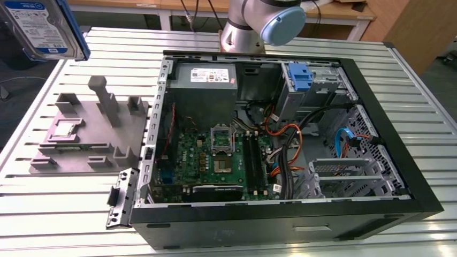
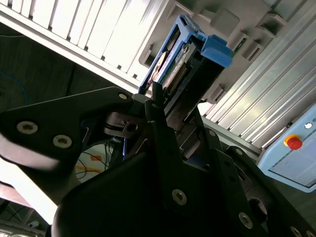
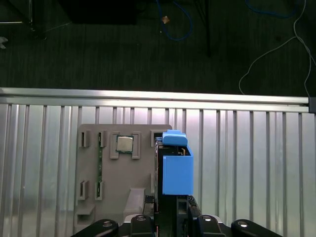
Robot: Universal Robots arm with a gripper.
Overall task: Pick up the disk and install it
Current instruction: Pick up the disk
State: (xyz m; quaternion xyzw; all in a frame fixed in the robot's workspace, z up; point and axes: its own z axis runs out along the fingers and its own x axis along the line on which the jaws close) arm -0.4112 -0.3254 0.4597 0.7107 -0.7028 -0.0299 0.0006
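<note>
Gripper (image 3: pixel 174 210) clenches the disk (image 1: pixel 44 27) at the exterior view's far left; likely stiff, weighty, fragile, best held across flat faces.

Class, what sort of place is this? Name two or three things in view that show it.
Probably a robotics lab or workshop: an open computer case lies on a slatted metal table, and the gripper holds the disk above a grey fixture plate.
</note>
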